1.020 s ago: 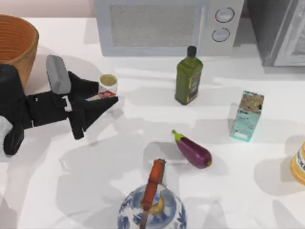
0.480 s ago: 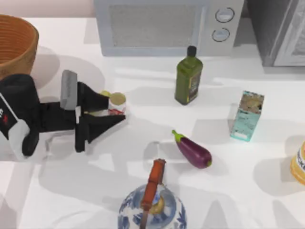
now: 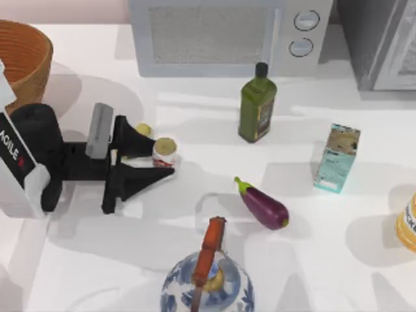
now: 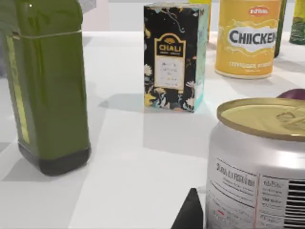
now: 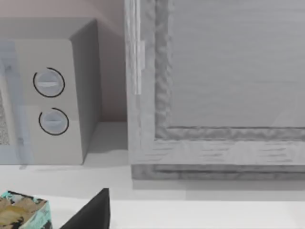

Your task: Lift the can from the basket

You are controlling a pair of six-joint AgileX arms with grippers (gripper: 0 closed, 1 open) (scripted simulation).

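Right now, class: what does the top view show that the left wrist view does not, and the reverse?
Top view alone: the basket, microwave, teapot, and the left gripper around the can, outside the basket. Left wrist view alone: the can's barcode and the jar's CHICKEN label. Both: can, oil bottle, patterned carton.
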